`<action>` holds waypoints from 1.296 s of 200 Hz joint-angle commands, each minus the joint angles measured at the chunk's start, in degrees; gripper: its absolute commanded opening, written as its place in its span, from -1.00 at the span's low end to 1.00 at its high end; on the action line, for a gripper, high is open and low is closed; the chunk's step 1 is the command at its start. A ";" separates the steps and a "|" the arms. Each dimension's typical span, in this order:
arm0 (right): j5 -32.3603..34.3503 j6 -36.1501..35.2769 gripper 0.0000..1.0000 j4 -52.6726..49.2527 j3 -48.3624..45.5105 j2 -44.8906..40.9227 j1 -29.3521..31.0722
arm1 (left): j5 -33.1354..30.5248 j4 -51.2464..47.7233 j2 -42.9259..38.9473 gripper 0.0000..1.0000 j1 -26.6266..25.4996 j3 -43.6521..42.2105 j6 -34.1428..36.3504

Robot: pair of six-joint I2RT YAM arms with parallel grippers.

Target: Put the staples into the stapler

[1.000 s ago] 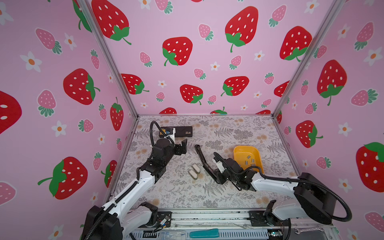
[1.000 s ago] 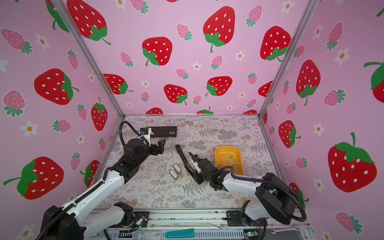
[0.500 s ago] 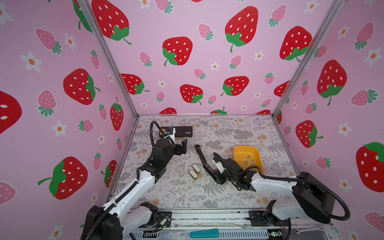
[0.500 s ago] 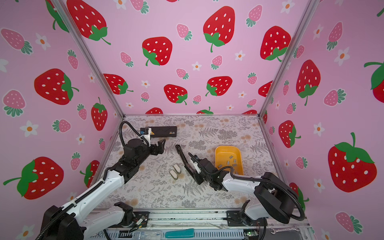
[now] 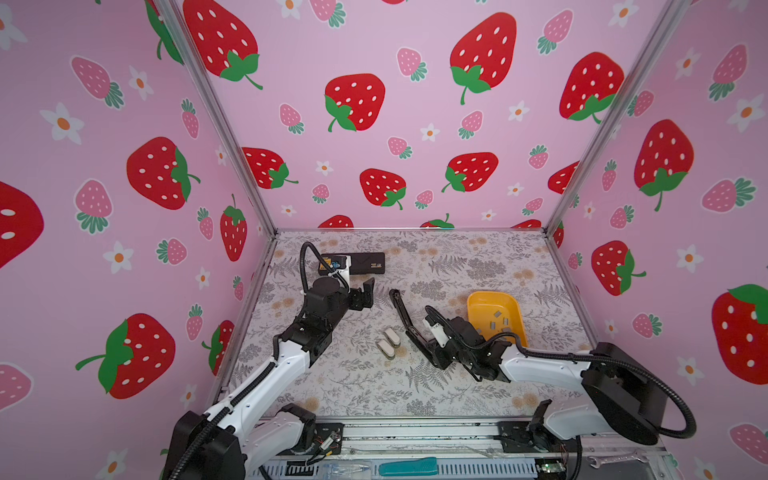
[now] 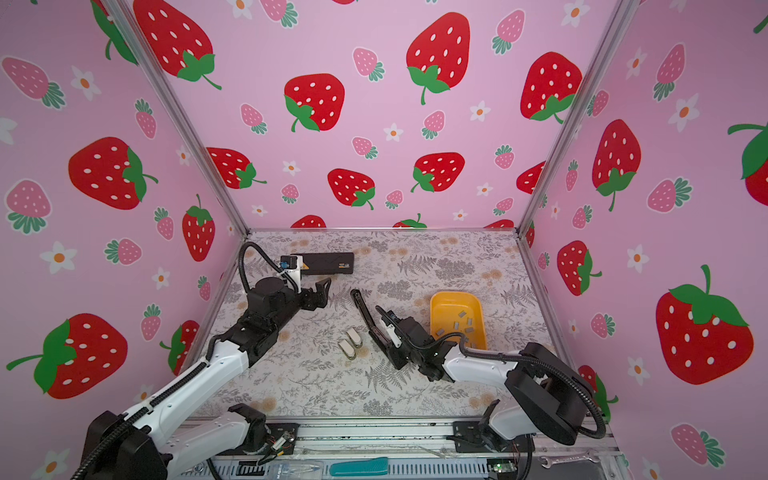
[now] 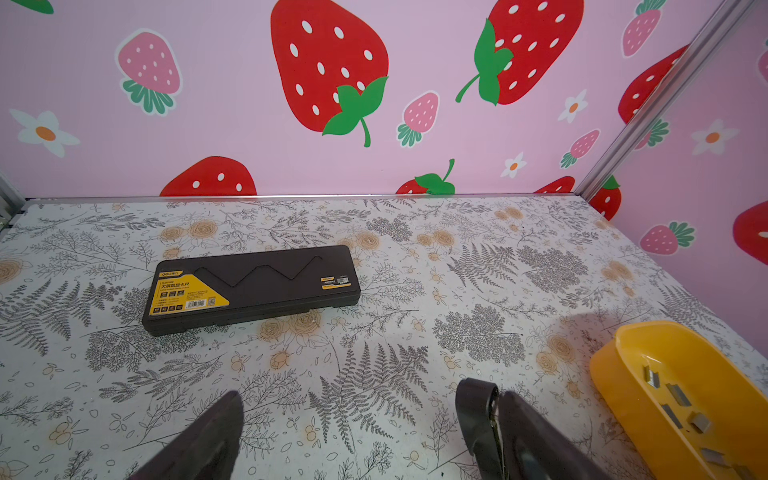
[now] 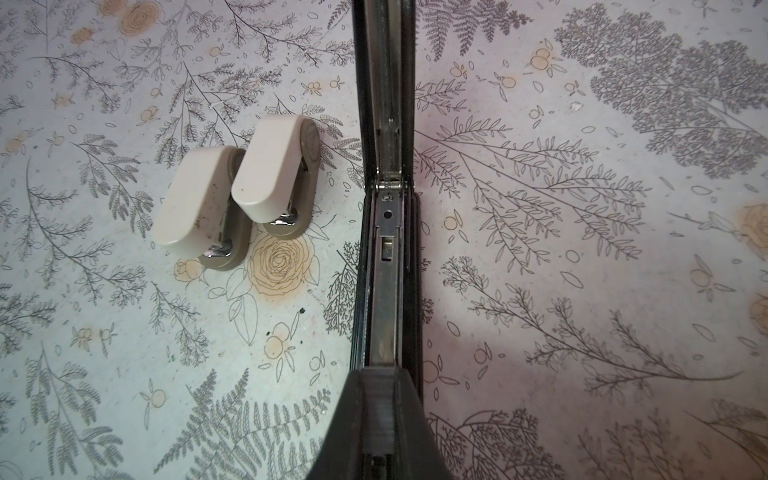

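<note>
Right gripper (image 8: 376,376): jaws closed on a staple strip at the near end of the black stapler (image 8: 386,249), which is swung fully open. Its lid arm stretches away toward the far side and its metal staple channel faces up, nearer the gripper. I cannot tell whether the stapler rests on the floral table (image 5: 374,395) or is held just above it. In both top views the right gripper (image 5: 432,353) sits near the middle of the table, a little to the right.

Left gripper (image 7: 353,403): jaws spread wide, holding nothing, hanging above the table left of the stapler's far end. In a top view the left gripper (image 6: 320,293) is seen just on the near side of a black tool case (image 7: 257,286) lying by the far wall.

Two small white staplers (image 8: 232,187) lie side by side, touching, just left of the black stapler, and neither gripper is on them.

The other staples (image 7: 677,395) lie loose in the yellow tray (image 7: 602,365), which is right of the stapler and apart from it. One strip has been lifted, and I see no other strip in the exposed part of the channel.

I judge the step in hand to be putting a strip into the opened stapler, with loading under way. The next move calls for my right gripper to let go of this strip, cross to the tray, pinch another thin strip by its long edges, and carry it back. I must then line it up with the narrow channel.
</note>
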 commanded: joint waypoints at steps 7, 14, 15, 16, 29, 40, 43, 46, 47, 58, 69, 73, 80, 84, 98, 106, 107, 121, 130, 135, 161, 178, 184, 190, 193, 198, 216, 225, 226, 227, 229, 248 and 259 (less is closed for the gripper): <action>-0.43 -0.14 -0.81 -0.90 -0.35 0.03 0.31 | 0.52 1.20 0.00 0.93 0.18 0.21 0.68; -0.66 -0.04 -0.81 -1.28 -0.43 -0.25 0.31 | 0.52 1.13 -0.04 0.93 0.20 0.35 0.72; -0.66 -0.02 -0.81 -1.29 -0.39 -0.27 0.31 | 0.52 1.12 0.01 0.93 0.22 0.31 0.74; -0.66 -0.02 -0.81 -1.39 -0.46 -0.32 0.31 | 0.52 1.12 0.03 0.93 0.19 0.28 0.76; -0.75 0.12 -0.80 -2.41 -0.61 -1.03 0.31 | 0.61 1.29 -0.04 0.93 0.19 0.21 0.71; -0.84 0.17 -0.80 -3.34 -0.85 -1.63 0.40 | 0.61 1.29 -0.03 0.93 0.17 0.23 0.70; -0.92 0.19 -0.80 -3.52 -0.90 -1.76 0.40 | 0.61 1.29 -0.07 0.93 0.18 0.19 0.70; -0.99 0.20 -0.80 -3.70 -1.02 -1.90 0.40 | 0.67 1.29 -0.08 0.93 0.21 0.21 0.73; -1.01 0.23 -0.79 -3.73 -1.04 -1.93 0.40 | 0.64 1.25 -0.06 0.93 0.18 0.24 0.75; -1.04 0.47 -0.77 -4.15 -1.40 -2.33 0.44 | 0.69 1.33 -0.11 0.93 0.18 0.28 0.69; -1.02 0.71 -0.75 -4.47 -1.70 -2.43 0.40 | 0.69 1.28 -0.03 0.93 0.16 0.30 0.68; -1.02 0.85 -0.75 -4.38 -1.75 -2.44 0.42 | 0.69 1.13 -0.07 0.93 0.17 0.35 0.64; -1.10 1.00 -0.75 -4.43 -1.79 -2.41 0.40 | 0.78 1.14 -0.07 0.93 0.19 0.32 0.67; -1.09 1.04 -0.74 -4.47 -1.81 -2.33 0.40 | 0.78 1.12 -0.05 0.93 0.20 0.31 0.63; -0.95 1.11 -0.72 -4.47 -1.83 -2.40 0.48 | 0.85 1.11 -0.14 0.93 0.16 0.28 0.59; -0.93 1.13 -0.68 -4.46 -1.77 -2.53 0.49 | 0.87 1.11 -0.14 0.93 0.18 0.30 0.55; -0.93 1.13 -0.68 -4.47 -1.81 -2.55 0.49 | 0.87 1.11 -0.09 0.93 0.17 0.28 0.57; -0.85 1.13 -0.46 -4.45 -1.75 -2.72 0.56 | 0.96 1.12 0.01 0.93 0.19 0.38 0.55; -0.67 1.13 -0.37 -4.54 -1.59 -2.99 0.57 | 1.11 1.12 0.05 0.93 0.20 0.39 0.47; -0.58 1.22 -0.33 -4.64 -1.56 -3.20 0.61 | 1.15 1.16 0.13 0.93 0.17 0.46 0.51; -0.05 1.57 -0.21 -5.13 -1.73 -5.55 0.84 | 1.55 0.98 0.39 0.93 0.20 0.54 0.35; 0.74 1.79 -0.15 -5.41 -1.82 -7.57 1.08 | 2.01 0.63 -0.04 0.93 0.20 0.66 0.26; 1.31 1.91 -0.13 -5.85 -1.65 -8.30 1.38 | 2.01 1.14 -0.35 0.93 0.19 0.17 0.12; 2.15 2.07 -0.12 -6.26 -1.43 -9.11 1.70 | 2.01 1.91 -0.63 0.93 0.21 -0.42 0.05; 2.73 2.22 -0.11 -6.32 -1.41 -9.69 1.91 | 2.01 2.28 -0.65 0.93 0.16 -0.66 -0.01; 4.06 2.56 -0.09 -6.42 -1.32 -10.31 2.34 | 2.01 2.65 -0.76 0.94 0.24 -0.84 -0.17; 8.75 3.91 0.02 -5.86 -1.64 -13.73 3.83 | 2.18 3.45 -0.99 0.93 0.16 -1.13 -0.68; 12.46 4.45 0.02 -5.06 -1.92 -15.29 4.47 | 2.43 4.62 -1.23 0.92 0.17 -1.80 -0.89; 12.80 4.46 0.02 -4.94 -1.93 -15.44 4.59 | 2.48 4.89 -1.29 0.92 0.21 -1.87 -0.98; 13.27 4.47 0.02 -4.84 -2.02 -15.55 4.65 | 2.51 5.07 -1.33 0.92 0.18 -1.90 -1.03; 14.02 4.43 0.02 -4.52 -2.13 -15.88 4.82 | 2.53 5.51 -1.48 0.92 0.16 -2.15 -1.06; 18.20 3.03 0.11 -0.61 -4.43 -20.65 8.76 | -0.02 8.94 -2.88 0.92 0.16 -3.60 -3.73; 17.45 3.07 0.19 2.23 -6.34 -24.12 10.59 | -0.30 9.44 -3.86 0.93 0.18 -3.53 -4.62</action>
